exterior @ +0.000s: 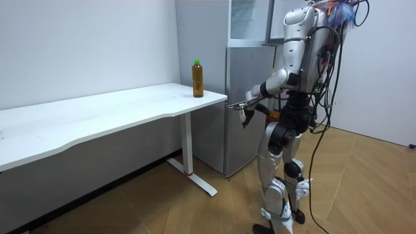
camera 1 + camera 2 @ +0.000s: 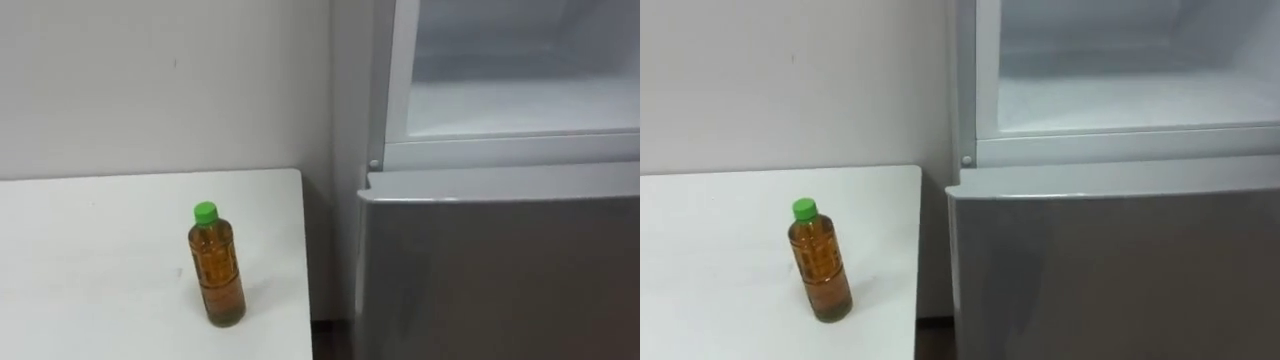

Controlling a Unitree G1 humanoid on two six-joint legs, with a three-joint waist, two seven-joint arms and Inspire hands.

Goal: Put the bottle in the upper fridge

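A green-capped bottle (image 2: pixel 217 268) is set upright on the tabletop (image 2: pixel 100 260) beside the opened upper fridge (image 2: pixel 520 100); the left hand (image 1: pixel 247 116) is held low, fully open.

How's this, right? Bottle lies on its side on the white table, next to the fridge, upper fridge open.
Wrong on one point: the bottle stands upright on the white table, green cap on top, as the left eye view shows. The rest holds: it is next to the fridge, upper fridge open.
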